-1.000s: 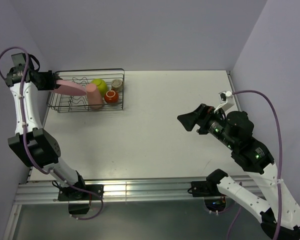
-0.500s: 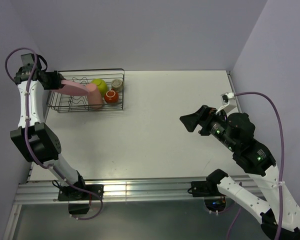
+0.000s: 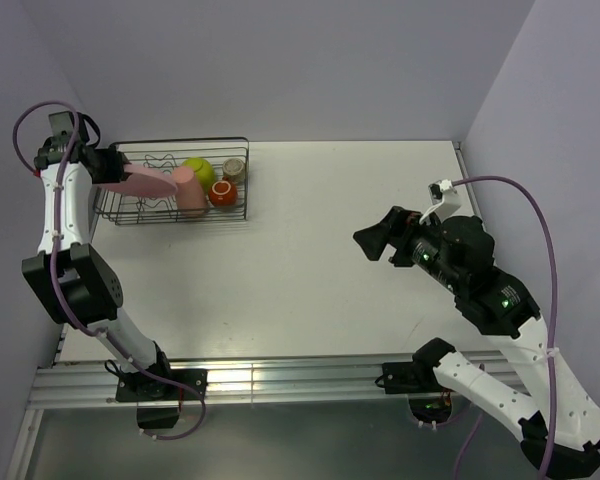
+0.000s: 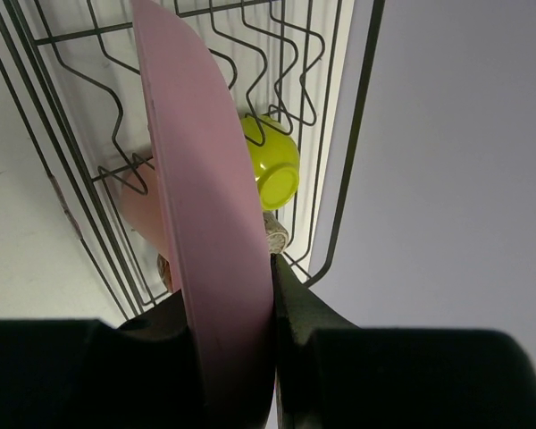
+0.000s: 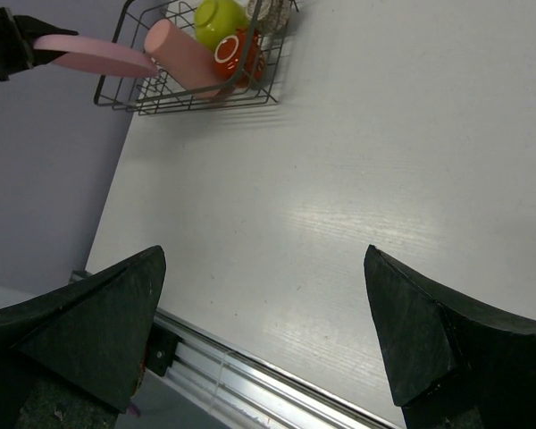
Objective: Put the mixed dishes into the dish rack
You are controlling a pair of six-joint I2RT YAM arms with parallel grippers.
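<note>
A: If you count the dishes, how many do you find?

B: Five, one of each. Four lie in the dish rack (image 3: 180, 142): the lime-green bowl (image 3: 199, 171), the salmon-pink cup (image 3: 190, 192) lying tilted, the orange-red mug (image 3: 222, 194) and the beige-grey cup (image 3: 234, 169), all crowded in its right half. The fifth, the pink plate (image 3: 145, 180), is held on edge above the left half, over the wavy dividers.

A: And the two tools?

B: The left tool (image 3: 110, 172) is closed on the near rim of the plate, one finger on each face. The right tool (image 3: 373, 243) has its fingers spread wide, holds nothing, and hangs over the right side of the tabletop (image 3: 310, 220), well apart from the rack.

A: What room is there around the plate?

B: Its far edge comes up to the salmon-pink cup; I cannot tell whether they touch. The rack stands in the far left corner.

A: The surroundings?

B: One white tabletop, stretching wide between the rack and the right tool, lavender walls (image 3: 280, 70) on three sides, and a metal rail (image 3: 280, 378) along the near edge.
</note>
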